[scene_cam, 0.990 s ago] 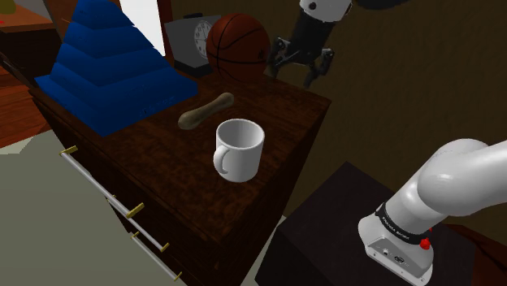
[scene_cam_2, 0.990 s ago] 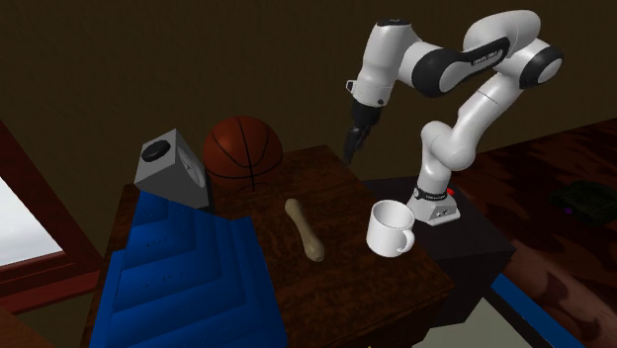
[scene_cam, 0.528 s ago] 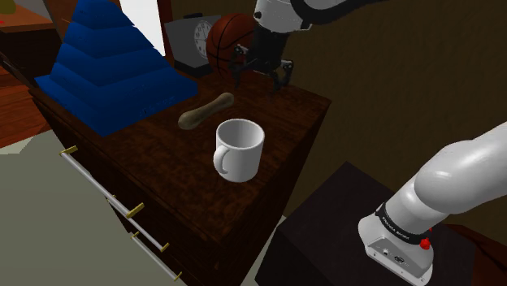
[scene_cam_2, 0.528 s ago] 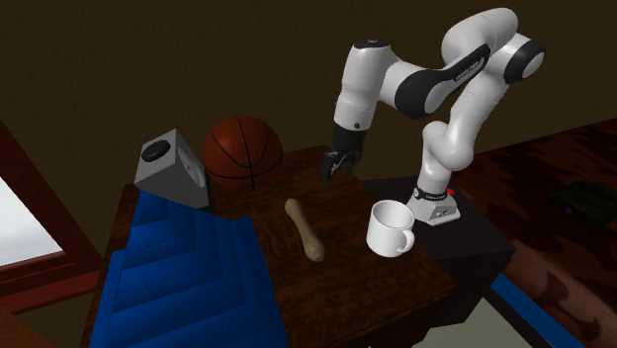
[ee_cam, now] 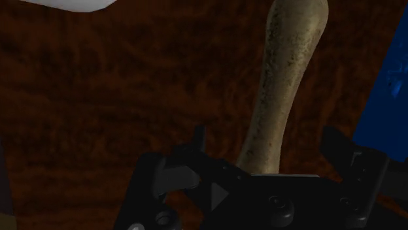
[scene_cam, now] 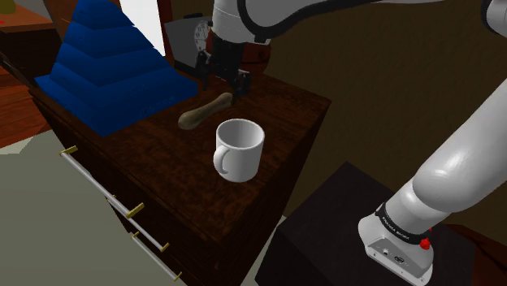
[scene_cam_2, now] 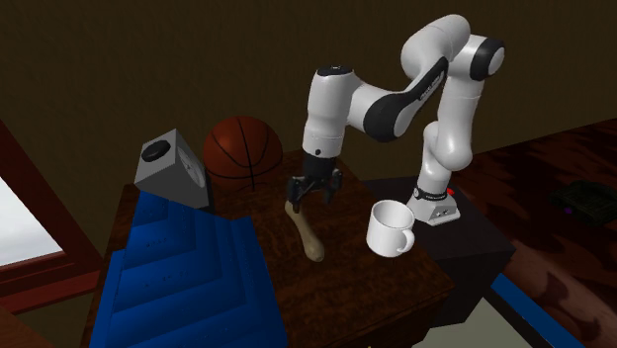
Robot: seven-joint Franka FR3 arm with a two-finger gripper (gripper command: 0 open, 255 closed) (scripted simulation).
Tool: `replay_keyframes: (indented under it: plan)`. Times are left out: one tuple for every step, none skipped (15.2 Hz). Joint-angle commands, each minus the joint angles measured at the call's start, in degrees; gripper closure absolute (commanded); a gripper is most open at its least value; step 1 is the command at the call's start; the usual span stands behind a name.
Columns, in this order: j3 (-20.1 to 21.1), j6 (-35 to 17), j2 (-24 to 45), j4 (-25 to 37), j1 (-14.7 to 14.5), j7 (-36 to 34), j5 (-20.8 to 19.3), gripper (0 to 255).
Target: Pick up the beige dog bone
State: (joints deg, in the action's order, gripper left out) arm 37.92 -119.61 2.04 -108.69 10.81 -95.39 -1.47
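The dark wooden dresser [scene_cam: 162, 162] carries a bone [scene_cam: 203, 110], white mug [scene_cam: 238, 150], basketball [scene_cam_2: 242, 148], blue stepped block [scene_cam: 110, 69] and clock [scene_cam_2: 170, 170].

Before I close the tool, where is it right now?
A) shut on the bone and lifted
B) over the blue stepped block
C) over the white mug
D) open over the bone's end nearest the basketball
D: the tool hangs with fingers apart over the end of the bone by the basketball, and the wrist view has the bone between them, unclasped.

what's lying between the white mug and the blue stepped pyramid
The beige dog bone, lying on the dark wooden dresser top, as the shoulder view shows. The open gripper hangs over one end of it.
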Motion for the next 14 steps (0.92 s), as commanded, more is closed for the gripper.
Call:
replay_keyframes:
  plan:
    - [0.24,-0.59,5.68,4.18,-0.83,-6.70,-3.49,0]
    - [0.02,-0.59,5.68,4.19,-1.04,-6.69,-3.46,0]
    - [-0.06,-1.32,5.86,3.61,-1.11,-6.79,-3.60,0]
    - [-0.09,-2.04,6.05,3.03,-1.15,-6.90,-3.77,0]
    - [-0.13,-2.76,6.26,2.48,-1.18,-7.02,-3.96,0]
    - [-0.17,-3.48,6.48,1.93,-1.22,-7.14,-4.15,0]
    - [-0.21,-4.19,6.72,1.40,-1.26,-7.28,-4.36,0]
    - [-0.26,-4.90,6.97,0.89,-1.31,-7.42,-4.58,0]
    - [-0.34,-6.01,7.39,0.10,-1.39,-7.67,-4.96,0]
    - [-0.34,-6.01,7.39,0.10,-1.39,-7.67,-4.96,0]
    - [-0.34,-6.01,7.39,0.10,-1.39,-7.66,-4.95,0]
    - [-0.35,-5.98,7.47,0.20,-1.41,-7.68,-5.00,255]
    - [-0.35,-5.95,7.49,0.25,-1.42,-7.70,-5.02,255]
    - [-0.35,-5.94,7.55,0.30,-1.44,-7.72,-5.06,255]
